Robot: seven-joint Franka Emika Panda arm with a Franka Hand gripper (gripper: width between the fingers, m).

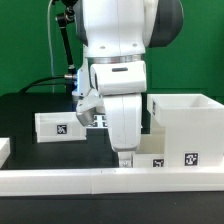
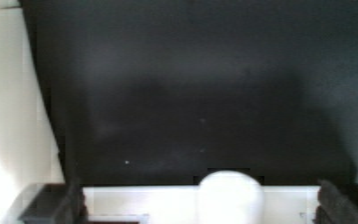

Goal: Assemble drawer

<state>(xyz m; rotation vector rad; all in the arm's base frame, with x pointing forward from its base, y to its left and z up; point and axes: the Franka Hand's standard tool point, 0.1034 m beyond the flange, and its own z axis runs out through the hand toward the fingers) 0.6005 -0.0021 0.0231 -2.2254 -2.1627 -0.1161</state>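
Note:
My gripper (image 1: 125, 157) hangs low over the table's front, just behind the rail. In the wrist view the gripper (image 2: 197, 206) is open, and its dark fingers (image 2: 51, 205) stand on either side of a white tray (image 2: 140, 198) with a rounded knob (image 2: 229, 192). I see no squeeze on it. In the exterior view this tray (image 1: 152, 161) lies low beside the fingers and carries a tag. The large white casing (image 1: 186, 122) stands to the exterior view's right. A second tagged tray (image 1: 58, 126) sits to the left.
A long low white border rail (image 1: 90, 181) runs along the front edge. A white part (image 2: 2, 100) fills one side of the wrist view; I cannot tell which part it is. Black table (image 2: 194, 90) lies beyond the tray. Cables hang behind the arm.

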